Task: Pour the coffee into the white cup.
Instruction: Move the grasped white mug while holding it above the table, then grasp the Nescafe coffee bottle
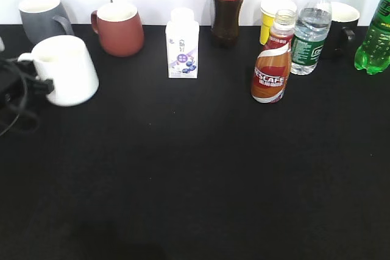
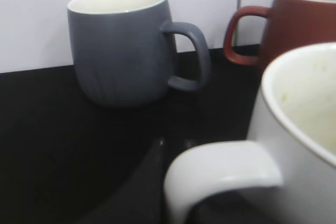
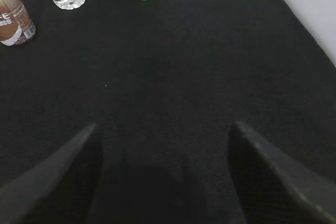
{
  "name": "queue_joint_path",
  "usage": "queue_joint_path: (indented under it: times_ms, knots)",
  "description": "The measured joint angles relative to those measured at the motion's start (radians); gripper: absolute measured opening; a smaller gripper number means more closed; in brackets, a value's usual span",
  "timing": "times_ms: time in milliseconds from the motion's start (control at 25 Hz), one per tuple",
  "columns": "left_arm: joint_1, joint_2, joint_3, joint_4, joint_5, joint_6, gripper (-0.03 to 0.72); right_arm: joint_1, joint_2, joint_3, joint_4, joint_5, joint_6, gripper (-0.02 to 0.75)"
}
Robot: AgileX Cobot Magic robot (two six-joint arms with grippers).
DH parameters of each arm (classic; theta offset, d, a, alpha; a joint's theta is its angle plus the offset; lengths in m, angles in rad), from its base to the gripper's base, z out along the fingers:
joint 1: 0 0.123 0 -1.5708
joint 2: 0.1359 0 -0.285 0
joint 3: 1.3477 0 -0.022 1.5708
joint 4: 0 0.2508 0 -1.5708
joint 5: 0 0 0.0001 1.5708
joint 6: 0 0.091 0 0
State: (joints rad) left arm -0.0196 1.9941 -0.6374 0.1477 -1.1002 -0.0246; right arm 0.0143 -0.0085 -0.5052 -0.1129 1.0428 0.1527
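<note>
The coffee, a small Nescafe bottle [image 1: 271,68] with brown liquid, stands upright at the right of the middle of the black table; it also shows at the top left of the right wrist view [image 3: 13,22]. The white cup [image 1: 67,68] is held in the air at the far left and looks empty in the left wrist view [image 2: 304,129]. My left gripper [image 1: 41,84] is at the cup's loop handle, its dark fingers closed around the handle [image 2: 181,182]. My right gripper [image 3: 165,129] is open and empty above bare table, well in front of the bottles; the exterior view does not show it.
A grey mug [image 1: 42,16] and a red-brown mug [image 1: 120,28] stand behind the white cup. A white carton [image 1: 183,50], a tall dark bottle [image 1: 227,10], a water bottle [image 1: 311,28], a black mug [image 1: 344,28] and a green bottle [image 1: 376,35] line the back.
</note>
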Motion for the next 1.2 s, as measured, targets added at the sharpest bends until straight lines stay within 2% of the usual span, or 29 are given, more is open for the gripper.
queue_joint_path:
  times_ms: [80, 160, 320, 400, 480, 560, 680, 760, 960, 1000, 1120, 1200]
  knots:
    - [0.000, -0.076, 0.082, 0.049, 0.004, 0.004, 0.050, 0.000, 0.000, 0.000, 0.002, 0.000, 0.000, 0.567]
    - [0.000, -0.185, 0.143, 0.167, 0.034, -0.047, 0.050, 0.000, 0.000, 0.000, 0.002, 0.000, 0.000, 0.567]
    - [-0.005, -0.334, 0.153, 0.554, 0.067, -0.277, 0.049, 0.000, 0.000, 0.000, 0.002, 0.000, 0.000, 0.566]
    - [-0.045, -0.337, 0.151, 0.566, 0.055, -0.296, 0.050, 0.000, 0.000, 0.000, 0.002, 0.000, 0.000, 0.566]
    - [-0.145, -0.338, 0.130, 0.574, 0.084, -0.298, 0.051, 0.000, 0.000, 0.000, 0.002, 0.000, 0.000, 0.567]
    - [-0.206, -0.338, 0.108, 0.579, 0.120, -0.298, 0.052, 0.000, 0.000, 0.000, 0.005, 0.000, 0.000, 0.567]
    - [-0.211, -0.338, 0.102, 0.543, 0.120, -0.300, 0.055, 0.000, 0.022, -0.001, 0.005, -0.001, 0.000, 0.567]
    - [-0.211, -0.338, 0.102, 0.543, 0.121, -0.300, 0.058, 0.000, 0.158, -0.019, -0.006, -0.062, 0.000, 0.566]
    - [-0.211, -0.338, 0.102, 0.543, 0.127, -0.300, 0.060, 0.000, 0.633, -0.019, 0.010, -0.652, -0.001, 0.567]
    - [-0.211, -0.338, 0.102, 0.543, 0.127, -0.300, 0.060, 0.000, 0.711, 0.006, 0.010, -0.819, -0.001, 0.567]
    - [-0.211, -0.338, 0.102, 0.543, 0.127, -0.300, 0.060, 0.000, 0.943, 0.187, -0.031, -1.464, -0.001, 0.567]
    - [-0.211, -0.338, 0.102, 0.543, 0.127, -0.300, 0.060, 0.000, 1.144, 0.283, -0.096, -1.786, -0.001, 0.567]
